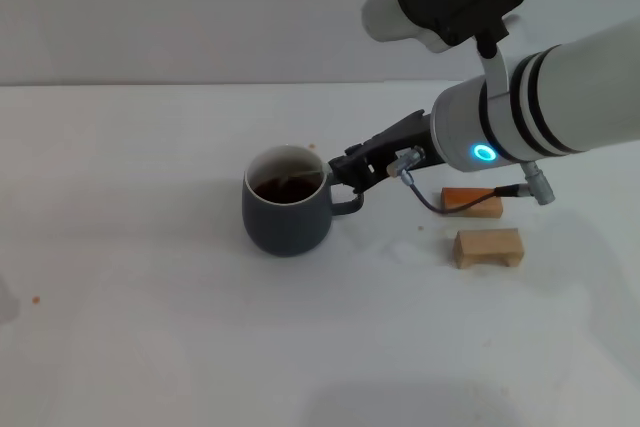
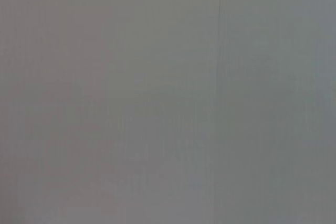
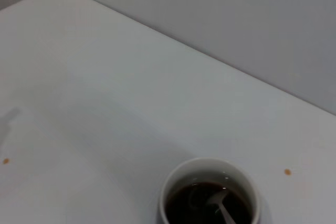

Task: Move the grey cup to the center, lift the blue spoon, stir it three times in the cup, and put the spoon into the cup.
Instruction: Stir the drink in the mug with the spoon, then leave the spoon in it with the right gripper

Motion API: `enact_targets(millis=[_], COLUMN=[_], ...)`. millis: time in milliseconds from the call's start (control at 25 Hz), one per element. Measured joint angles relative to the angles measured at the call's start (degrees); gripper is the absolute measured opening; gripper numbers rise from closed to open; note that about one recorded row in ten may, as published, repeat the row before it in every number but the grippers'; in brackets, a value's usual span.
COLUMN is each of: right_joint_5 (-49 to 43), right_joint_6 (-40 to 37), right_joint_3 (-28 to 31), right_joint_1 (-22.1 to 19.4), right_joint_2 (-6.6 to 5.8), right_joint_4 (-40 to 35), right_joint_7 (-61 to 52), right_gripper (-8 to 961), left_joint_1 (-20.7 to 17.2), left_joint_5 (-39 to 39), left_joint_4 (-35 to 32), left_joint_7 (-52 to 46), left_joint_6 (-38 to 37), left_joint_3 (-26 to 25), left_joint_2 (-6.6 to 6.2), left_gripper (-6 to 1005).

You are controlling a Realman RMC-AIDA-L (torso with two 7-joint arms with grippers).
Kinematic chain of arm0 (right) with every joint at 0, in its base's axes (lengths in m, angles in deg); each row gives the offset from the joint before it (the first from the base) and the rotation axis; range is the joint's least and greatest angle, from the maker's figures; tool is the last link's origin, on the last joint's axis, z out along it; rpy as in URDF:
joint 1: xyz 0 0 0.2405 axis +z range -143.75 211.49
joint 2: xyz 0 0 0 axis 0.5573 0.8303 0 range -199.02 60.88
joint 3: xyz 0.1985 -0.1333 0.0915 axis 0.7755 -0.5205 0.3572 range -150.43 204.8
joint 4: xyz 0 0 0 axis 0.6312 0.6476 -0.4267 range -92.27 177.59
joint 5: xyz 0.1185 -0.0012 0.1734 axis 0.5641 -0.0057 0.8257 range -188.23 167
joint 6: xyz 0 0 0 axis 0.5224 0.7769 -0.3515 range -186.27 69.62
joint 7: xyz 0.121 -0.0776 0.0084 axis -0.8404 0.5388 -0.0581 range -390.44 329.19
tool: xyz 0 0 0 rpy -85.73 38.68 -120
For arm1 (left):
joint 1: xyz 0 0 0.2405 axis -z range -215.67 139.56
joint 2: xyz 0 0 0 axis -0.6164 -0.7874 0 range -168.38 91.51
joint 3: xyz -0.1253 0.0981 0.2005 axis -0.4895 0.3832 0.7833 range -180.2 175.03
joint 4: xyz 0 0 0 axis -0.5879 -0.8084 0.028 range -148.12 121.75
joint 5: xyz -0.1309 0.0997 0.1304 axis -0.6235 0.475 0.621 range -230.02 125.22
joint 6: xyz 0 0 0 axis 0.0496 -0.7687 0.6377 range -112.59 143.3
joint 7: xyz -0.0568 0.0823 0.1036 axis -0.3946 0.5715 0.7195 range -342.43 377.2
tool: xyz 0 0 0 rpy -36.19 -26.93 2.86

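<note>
The grey cup point(image 1: 287, 213) stands mid-table holding dark liquid, the blue spoon point(image 3: 222, 206) dipping into it. Just behind its rim, the right gripper point(image 1: 345, 169) holds the spoon. Two wooden blocks point(image 1: 488, 247) lie nearby.

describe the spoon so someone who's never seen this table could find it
On the white table, find the grey cup near the middle, holding dark liquid. The blue spoon stands in it, metal bowl submerged, neck slanting up toward the right gripper at the rim. Unlike the two wooden blocks nearby, it is slim and inside the cup.
</note>
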State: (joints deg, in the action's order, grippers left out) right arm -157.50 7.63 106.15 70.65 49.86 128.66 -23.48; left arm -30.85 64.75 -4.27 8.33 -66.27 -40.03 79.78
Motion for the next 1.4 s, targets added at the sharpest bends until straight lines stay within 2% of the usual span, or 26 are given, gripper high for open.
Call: enact_targets(millis=[160, 680, 1400], right_joint_5=[0.05, -0.01, 3.81], right_joint_6=[-0.65, 1.68, 1.48], right_joint_3=[0.63, 2.14, -0.73], right_joint_1=[0.79, 0.37, 1.98], right_joint_2=[-0.08, -0.11, 0.2], right_joint_4=[-2.07, -1.73, -1.98], right_joint_7=[0.43, 1.25, 0.88], right_gripper=[158, 158, 158], left_joint_1=[0.0, -0.49, -0.35], left_joint_5=[0.0, 0.0, 0.0], left_joint_4=[-0.03, -0.05, -0.04], left_joint_7=[0.0, -0.02, -0.06], left_joint_6=[0.07, 0.15, -0.24], left_joint_3=[0.0, 0.0, 0.0], left_joint_2=[0.0, 0.01, 0.05], left_gripper=[-2, -2, -2])
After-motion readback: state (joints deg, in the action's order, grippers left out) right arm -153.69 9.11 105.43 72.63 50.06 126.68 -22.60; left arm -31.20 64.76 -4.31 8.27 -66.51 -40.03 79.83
